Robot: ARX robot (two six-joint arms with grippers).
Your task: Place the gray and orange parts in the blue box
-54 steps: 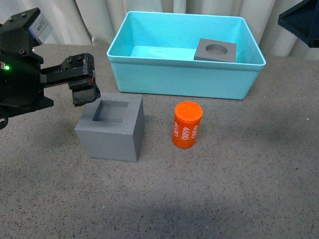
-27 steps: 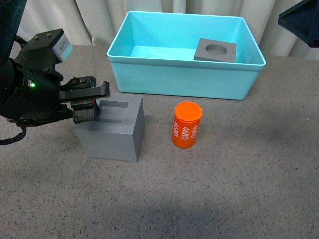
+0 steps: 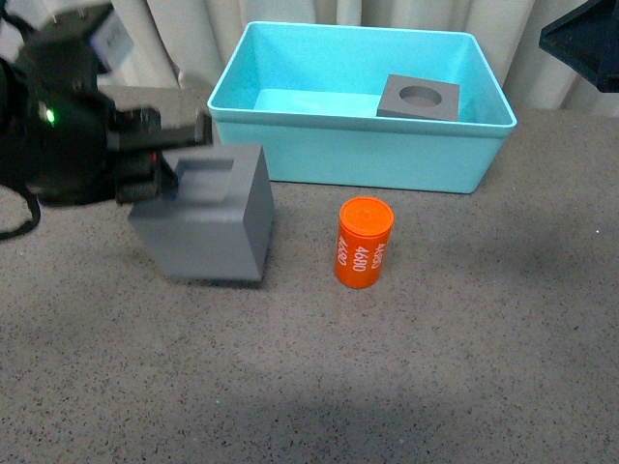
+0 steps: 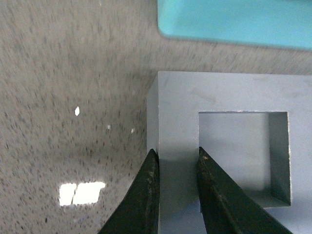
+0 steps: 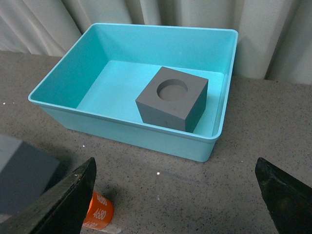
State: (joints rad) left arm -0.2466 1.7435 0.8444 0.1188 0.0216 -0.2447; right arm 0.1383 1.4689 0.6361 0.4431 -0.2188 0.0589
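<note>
My left gripper [image 3: 164, 174] is shut on the wall of the gray cube with the square recess [image 3: 208, 222], one finger outside it and one in the recess; the cube is lifted and tilted. It shows in the left wrist view [image 4: 229, 146], between the fingers [image 4: 146, 195]. The gray cube with the round recess [image 3: 418, 98] lies in the blue box [image 3: 358, 155], at its right side; the right wrist view shows both, cube [image 5: 171, 97] and box [image 5: 122, 126]. The orange cylinder [image 3: 363, 242] stands on the table before the box. My right gripper [image 5: 175, 195] is open and empty, high above the table.
The table is a gray speckled surface [image 3: 435, 367]. A pale curtain [image 3: 184, 39] hangs behind the box. Part of the right arm [image 3: 580, 39] shows at the upper right of the front view.
My left gripper closed on the square-recess cube's wall and raised it; the cube has shifted left, tilted and come off the table. The cylinder and box have not moved.
</note>
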